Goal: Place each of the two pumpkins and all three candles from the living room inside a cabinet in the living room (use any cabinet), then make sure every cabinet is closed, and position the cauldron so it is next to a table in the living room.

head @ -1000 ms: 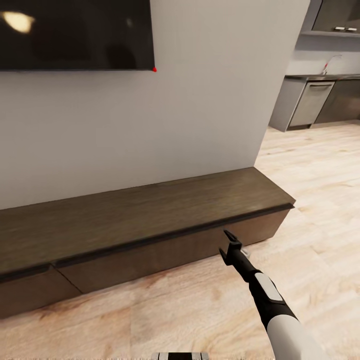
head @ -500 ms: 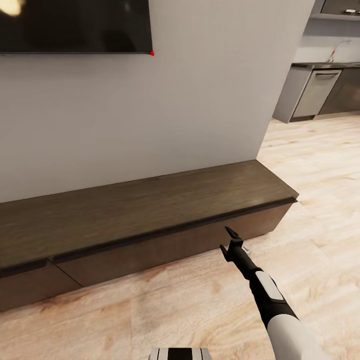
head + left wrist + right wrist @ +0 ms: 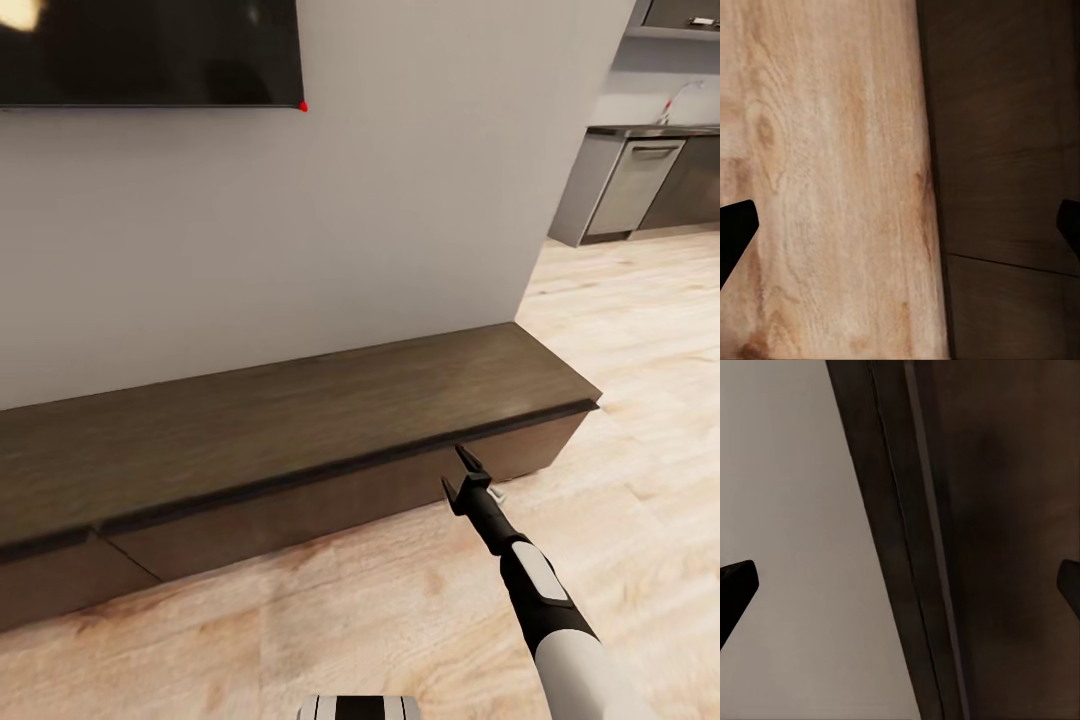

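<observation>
The cabinet is a long, low, dark-brown unit against the grey wall, and both drawer fronts are shut. My right gripper is open, with its fingers at the dark gap under the top lip of the right drawer front. In the right wrist view that gripper spans the cabinet's edge at close range, holding nothing. In the left wrist view my left gripper is open and empty over the floor, beside a cabinet front. The pumpkins, candles and cauldron are out of view.
A black television hangs on the wall above the cabinet. Pale wood floor runs to the right, past the wall's corner, toward grey kitchen units. My base shows at the bottom edge.
The camera dipped slightly at first, shifting the picture. My right gripper has barely moved, still at the gap beneath the cabinet's top lip.
</observation>
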